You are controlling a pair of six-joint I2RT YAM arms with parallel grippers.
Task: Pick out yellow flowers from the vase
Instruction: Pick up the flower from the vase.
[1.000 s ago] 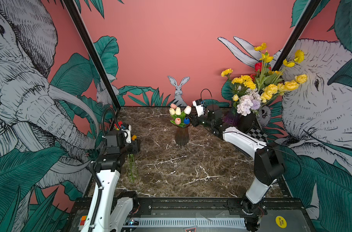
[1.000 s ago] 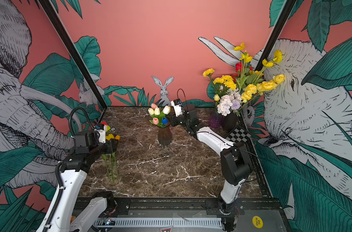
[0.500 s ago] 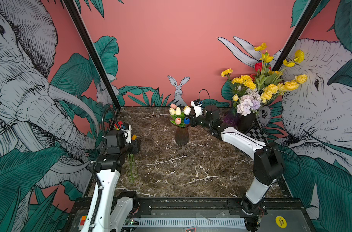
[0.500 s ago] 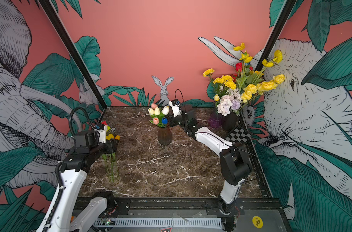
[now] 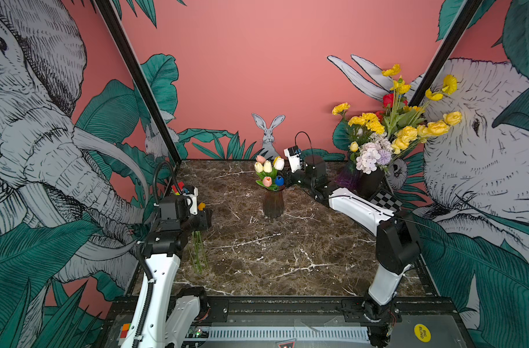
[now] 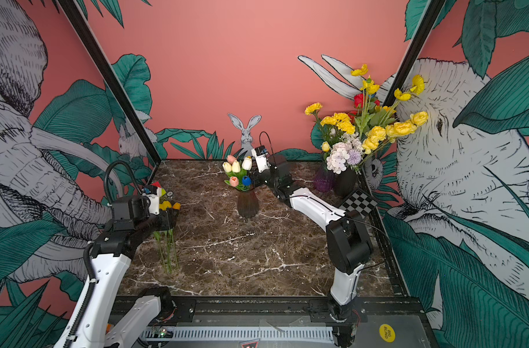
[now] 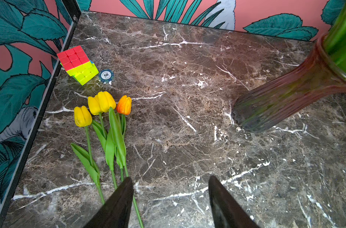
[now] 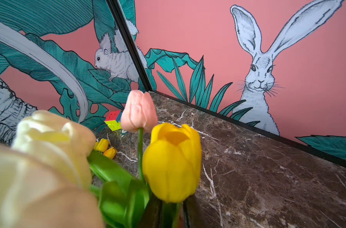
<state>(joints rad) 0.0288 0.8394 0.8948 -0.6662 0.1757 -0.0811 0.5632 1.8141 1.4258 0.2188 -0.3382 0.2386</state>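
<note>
The brown vase (image 5: 273, 205) mid-table holds white, pink and blue tulips plus one yellow tulip (image 8: 172, 163). The right gripper (image 5: 285, 180) is in among them, jaws flanking that stem; whether it pinches, I cannot tell. At the left, yellow tulips (image 7: 101, 102) lie flat near a cube (image 7: 77, 63). The left gripper (image 7: 170, 183) hovers over their stem ends, spread and empty. A bouquet (image 5: 392, 132) stands far right.

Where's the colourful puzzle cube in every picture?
In a top view: the Rubik's cube peeks out by the left wall, behind the left arm.
In a top view: same spot, more of it showing.
Left wrist view: beside the poker chip.
Right wrist view: far off, between the cream tulip and the pink tulip.
Shared landmark: the yellow tulips lying flat next to it.
</note>
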